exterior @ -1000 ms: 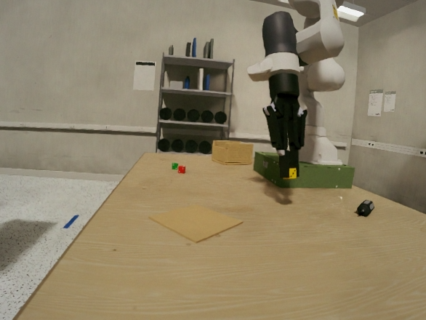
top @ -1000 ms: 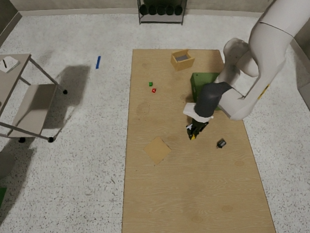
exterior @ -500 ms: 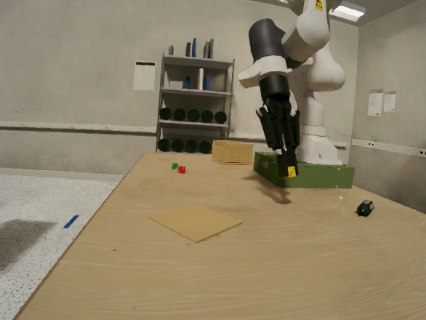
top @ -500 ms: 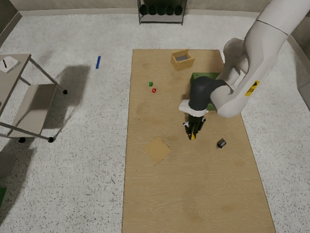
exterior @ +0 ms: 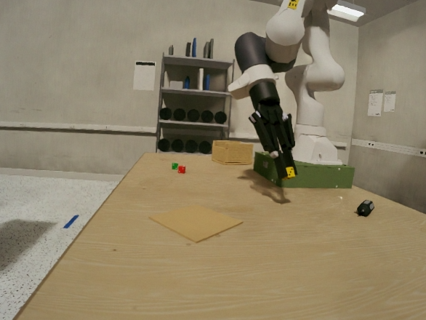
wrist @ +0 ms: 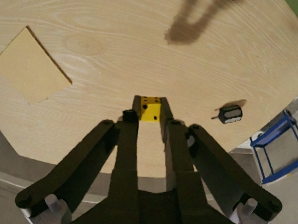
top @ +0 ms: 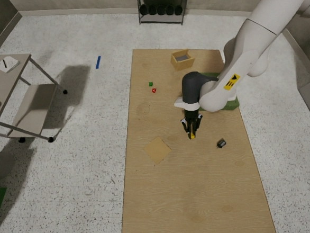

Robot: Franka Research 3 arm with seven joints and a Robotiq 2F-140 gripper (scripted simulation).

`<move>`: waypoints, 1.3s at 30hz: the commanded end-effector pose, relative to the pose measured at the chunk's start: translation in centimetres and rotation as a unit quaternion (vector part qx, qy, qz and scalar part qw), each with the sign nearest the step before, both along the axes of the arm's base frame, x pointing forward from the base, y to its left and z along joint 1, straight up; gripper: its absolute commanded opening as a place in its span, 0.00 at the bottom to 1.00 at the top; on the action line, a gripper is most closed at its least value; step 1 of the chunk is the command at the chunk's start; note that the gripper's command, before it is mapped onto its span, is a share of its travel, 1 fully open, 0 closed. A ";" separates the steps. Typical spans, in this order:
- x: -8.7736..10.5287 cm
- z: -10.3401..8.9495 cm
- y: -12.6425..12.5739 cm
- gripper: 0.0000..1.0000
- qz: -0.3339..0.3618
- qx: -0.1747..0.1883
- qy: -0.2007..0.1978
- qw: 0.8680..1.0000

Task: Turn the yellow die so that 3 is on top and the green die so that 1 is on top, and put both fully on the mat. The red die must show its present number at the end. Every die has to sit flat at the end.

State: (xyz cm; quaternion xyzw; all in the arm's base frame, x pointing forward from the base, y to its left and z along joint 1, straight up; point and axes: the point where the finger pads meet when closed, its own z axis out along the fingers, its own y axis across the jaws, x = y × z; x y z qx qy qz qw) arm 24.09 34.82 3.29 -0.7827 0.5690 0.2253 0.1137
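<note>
Your one gripper [top: 192, 136] [exterior: 287, 176] [wrist: 149, 106], tilted above the table [top: 201, 185] [exterior: 218, 276] [wrist: 115, 55], is clamped on one yellow die [top: 192, 135] [exterior: 290, 172] [wrist: 150, 111], with one mat [top: 157, 150] [exterior: 196, 222] [wrist: 33, 67] toward eight o'clock in the top view.

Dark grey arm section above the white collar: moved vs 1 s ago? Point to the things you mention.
Yes. In the top view, the dark grey arm section [top: 191, 86] [exterior: 250, 51] has shifted up-left, closer to the wooden box [top: 184, 64] [exterior: 238, 153].
</note>
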 end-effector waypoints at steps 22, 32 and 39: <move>0.0 -0.1 -0.2 0.21 0.051 0.199 0.038 0.978; 0.1 -0.2 -0.6 0.21 0.045 0.275 0.069 0.958; 0.1 -0.2 -0.7 0.21 0.045 0.281 0.072 0.956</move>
